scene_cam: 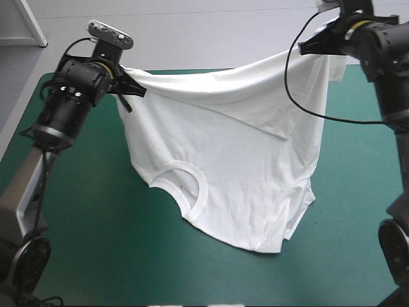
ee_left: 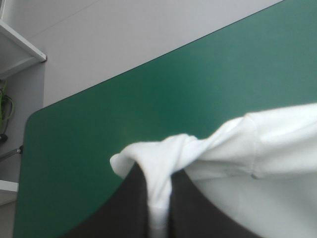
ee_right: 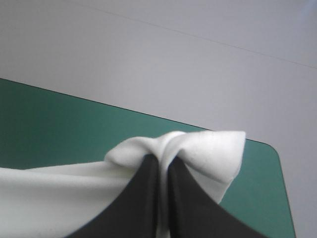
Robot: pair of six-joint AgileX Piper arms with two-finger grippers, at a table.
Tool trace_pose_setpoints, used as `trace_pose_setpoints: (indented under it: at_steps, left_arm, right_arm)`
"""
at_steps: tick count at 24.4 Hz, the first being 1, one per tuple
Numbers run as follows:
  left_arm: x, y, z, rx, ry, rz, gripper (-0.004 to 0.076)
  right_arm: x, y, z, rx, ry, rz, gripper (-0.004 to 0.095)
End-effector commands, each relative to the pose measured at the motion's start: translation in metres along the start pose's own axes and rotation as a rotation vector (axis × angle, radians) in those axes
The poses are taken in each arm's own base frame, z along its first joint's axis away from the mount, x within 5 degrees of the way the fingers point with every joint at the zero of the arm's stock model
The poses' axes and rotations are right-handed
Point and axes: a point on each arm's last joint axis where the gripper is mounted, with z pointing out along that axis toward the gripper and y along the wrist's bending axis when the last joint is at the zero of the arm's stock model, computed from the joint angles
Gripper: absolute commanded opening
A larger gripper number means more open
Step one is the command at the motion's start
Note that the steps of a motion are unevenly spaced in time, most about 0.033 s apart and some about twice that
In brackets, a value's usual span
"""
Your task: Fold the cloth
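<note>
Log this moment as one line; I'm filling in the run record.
left gripper: shut on T-shirt | right gripper: shut on T-shirt | T-shirt: lifted, hanging spread between both, collar low | fold: not yet made

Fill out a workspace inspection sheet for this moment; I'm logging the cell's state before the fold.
Surface: teal-green cover, flat, no stains seen.
Job's things: T-shirt, white, lifted and stretched between both arms, collar low, lower part seemingly resting on the cover.
Clutter: nothing seen.
End effectors: left end effector shut on a bunched shirt edge; right end effector shut on another.
Cables: nothing seen beyond the robot's own.
Surroundings: a white frame beyond the table's left end.
</note>
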Motion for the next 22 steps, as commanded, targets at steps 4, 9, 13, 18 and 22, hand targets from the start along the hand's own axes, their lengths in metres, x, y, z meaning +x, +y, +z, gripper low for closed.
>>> trace_pose_setpoints:
  at_steps: [4,9,13,18,22]
  left_arm:
    - [0.004,0.023,0.064,-0.066,-0.046,-0.156,-0.0008]
    - [0.026,0.038,0.131,-0.062,-0.046,-0.263,-0.0008]
    - [0.042,0.03,0.179,-0.04,-0.058,-0.259,0.0019]
    - [0.048,0.025,0.201,-0.029,-0.091,-0.25,0.0356]
    - [0.036,0.046,0.153,-0.087,0.072,-0.266,0.0494]
  right_arm:
    - [-0.002,0.009,0.069,0.008,-0.167,-0.014,-0.0015]
    - [0.021,0.025,0.135,-0.018,-0.19,0.011,-0.0015]
    - [0.045,0.036,0.173,-0.042,-0.129,0.058,0.0169]
    - [0.054,0.041,0.184,-0.066,-0.087,0.1,0.0801]
    - [0.036,0.027,0.129,-0.054,0.024,0.104,0.0786]
